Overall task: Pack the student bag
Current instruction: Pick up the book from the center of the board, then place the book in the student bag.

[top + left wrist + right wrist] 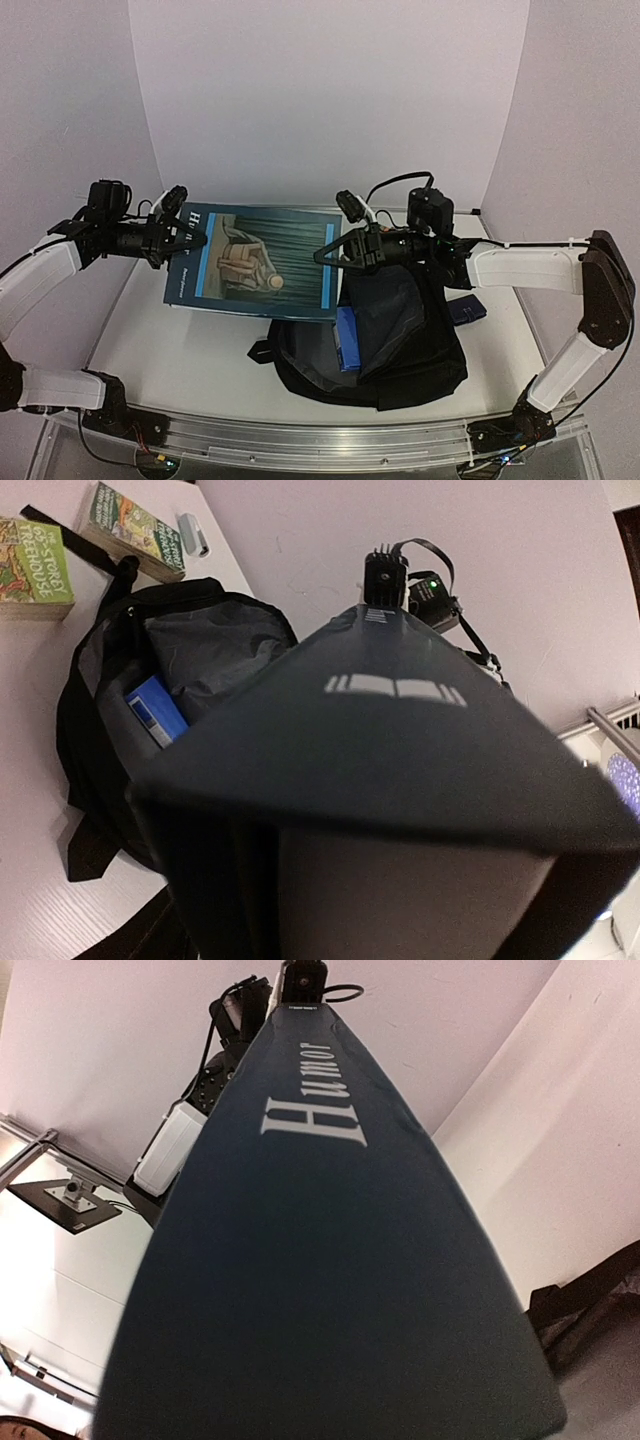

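A large dark blue book (255, 260) titled "Humor" hangs level above the table between both arms. My right gripper (335, 252) is shut on its right edge. My left gripper (190, 238) sits at its left edge, one finger above the cover; it is still wide open, not gripping the book. The book (400, 740) fills the left wrist view, and the book (320, 1260) also fills the right wrist view, covering each gripper's own fingers. Below lies the black student bag (400, 340), open, its grey lining (210, 645) showing. A small blue book (347, 338) stands inside the bag's mouth.
A small dark blue pouch (467, 308) lies right of the bag. In the left wrist view two green paperbacks (35, 570) (135, 530) and a small silver object (195, 535) lie on the white table beyond the bag (100, 690).
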Robot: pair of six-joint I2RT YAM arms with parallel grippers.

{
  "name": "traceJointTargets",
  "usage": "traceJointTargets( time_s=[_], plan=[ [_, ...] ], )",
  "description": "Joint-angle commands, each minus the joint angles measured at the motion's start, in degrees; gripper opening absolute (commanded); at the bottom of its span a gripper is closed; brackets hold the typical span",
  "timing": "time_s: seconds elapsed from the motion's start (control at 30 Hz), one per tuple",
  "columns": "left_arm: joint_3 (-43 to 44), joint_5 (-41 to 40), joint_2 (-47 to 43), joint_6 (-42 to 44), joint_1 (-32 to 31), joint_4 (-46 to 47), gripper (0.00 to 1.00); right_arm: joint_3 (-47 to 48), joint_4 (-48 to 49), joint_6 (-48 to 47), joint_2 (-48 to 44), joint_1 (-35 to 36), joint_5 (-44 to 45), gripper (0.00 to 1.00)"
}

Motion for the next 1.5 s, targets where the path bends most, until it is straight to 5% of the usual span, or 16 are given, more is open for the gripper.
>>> traceJointTargets(
  time_s=[0.0,0.23,0.4,0.7,0.83,1.0,1.1,1.27,1.47],
  plan=[
    [-0.42,4.15,-1.49,0.11,-0.17,2.27,0.63,0.49,8.91,2.77,-0.53,-0.03,-1.99,0.14],
    [-1.25,4.52,-1.98,-0.5,-0.17,3.04,0.49,-0.73,10.52,3.74,-0.31,-1.13,-2.55,0.13],
    [-1.89,4.06,-2.14,-2.15,-0.16,5.01,0.28,-1.5,10.94,3.99,-0.34,-1.88,-2.39,0.18],
    [-5.08,0.61,-0.31,-9.69,-0.15,13.13,0.06,-3.45,10.96,4.95,-0.43,-4.33,-0.5,0.55],
    [-6.99,-2.88,-0.18,-15.19,-0.19,19.31,0.04,-5.41,10.85,5.37,-2.37,-6.96,0.66,0.75],
    [-8.03,-6.85,0.61,-19.63,-0.19,22.49,0.02,-8.26,8.59,4.72,-6.71,-12.17,2.45,0.85],
    [-8.33,-8.94,1.35,-21.33,-0.19,22.96,0.02,-8.22,-1.01,-1.13,-10.1,-14.68,4.79,0.88],
    [-9.47,-9.88,3.19,-23.79,-0.19,24.38,0.01,-0.35,-36.23,-22.33,-15.69,-15.41,21.44,0.92],
    [-11.37,-11.6,4.84,-25.57,-0.19,25.02,0.01,1.3,-55.78,-26.0,-20.93,-15.53,41.48,0.93]
  ],
)
